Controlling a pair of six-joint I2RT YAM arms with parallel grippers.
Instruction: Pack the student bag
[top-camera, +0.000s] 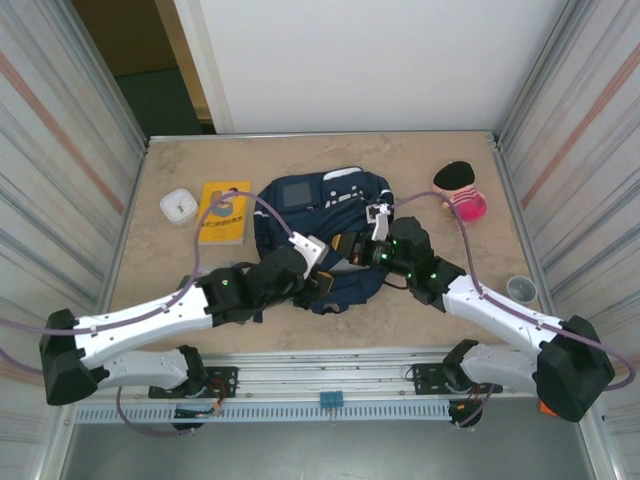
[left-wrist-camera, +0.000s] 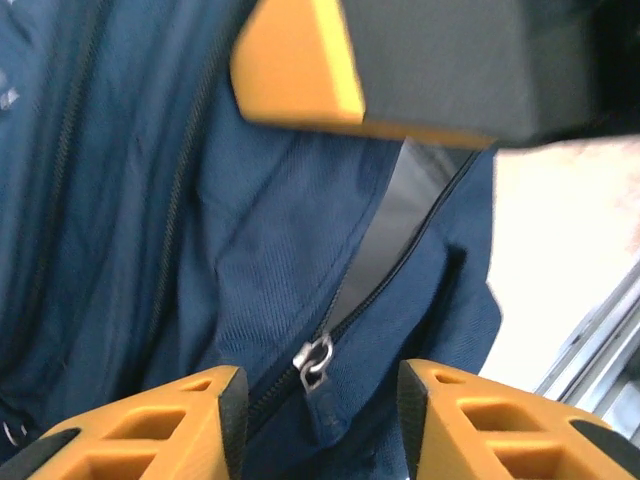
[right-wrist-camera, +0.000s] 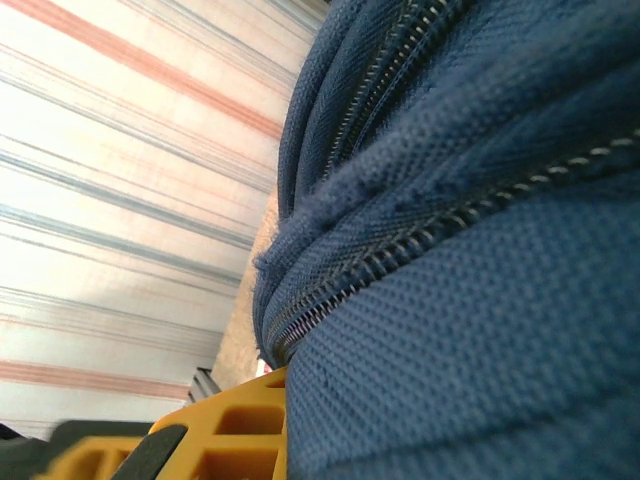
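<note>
Left gripper (left-wrist-camera: 320, 400): jaws released, straddling the zipper pull (left-wrist-camera: 313, 362), not touching it. Right gripper (top-camera: 345, 250): jaws clenched on student bag (top-camera: 365, 195) fabric beside a zipper. Bag lies mid-tabletop (top-camera: 200, 160), both arms over its near edge. Beyond, left: yellow book (top-camera: 224, 212), white box (top-camera: 178, 206). Far right: pink item (top-camera: 462, 195).

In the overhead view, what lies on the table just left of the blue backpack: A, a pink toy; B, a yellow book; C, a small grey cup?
B: the yellow book lies flat beside the left edge of the student bag.
</note>
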